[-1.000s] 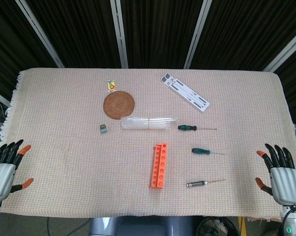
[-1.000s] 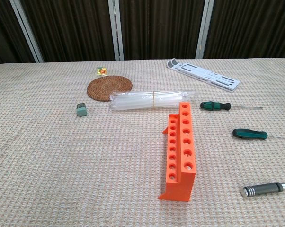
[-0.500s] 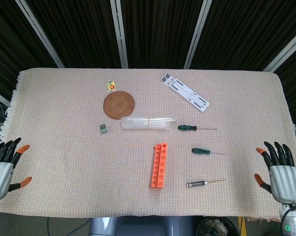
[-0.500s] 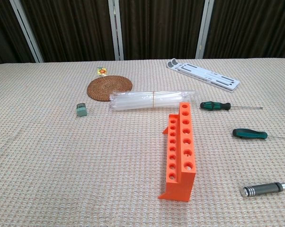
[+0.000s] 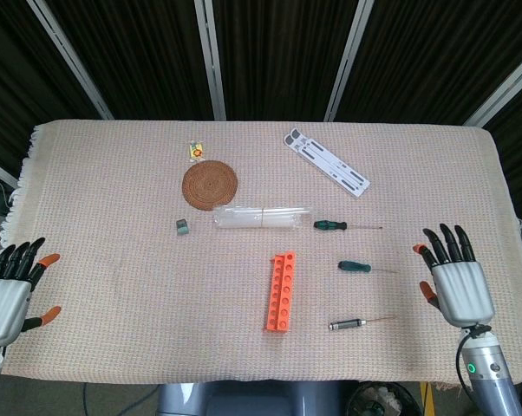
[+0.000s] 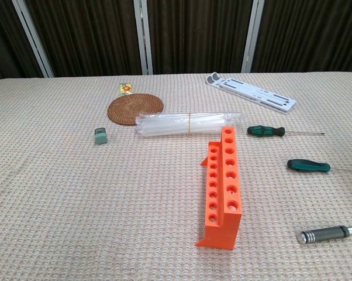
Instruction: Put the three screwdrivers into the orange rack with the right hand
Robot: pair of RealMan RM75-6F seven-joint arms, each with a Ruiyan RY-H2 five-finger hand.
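Coarse woven tablecloth [image 6: 76, 199]; matt plastic orange rack [image 6: 223, 187]; knurled metal-handled screwdriver [image 6: 327, 234]; woven rattan coaster [image 6: 135, 109].

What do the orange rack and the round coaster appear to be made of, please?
The orange rack looks like matte moulded or printed plastic: uniform colour, crisp round holes. The round coaster seems woven rattan or similar fibre: brown, with a visible spiral weave.

A lab-style test station: a tabletop [image 5: 114, 173] under a beige woven cloth, dark ribbed panels [image 5: 278, 52] with metal struts behind.
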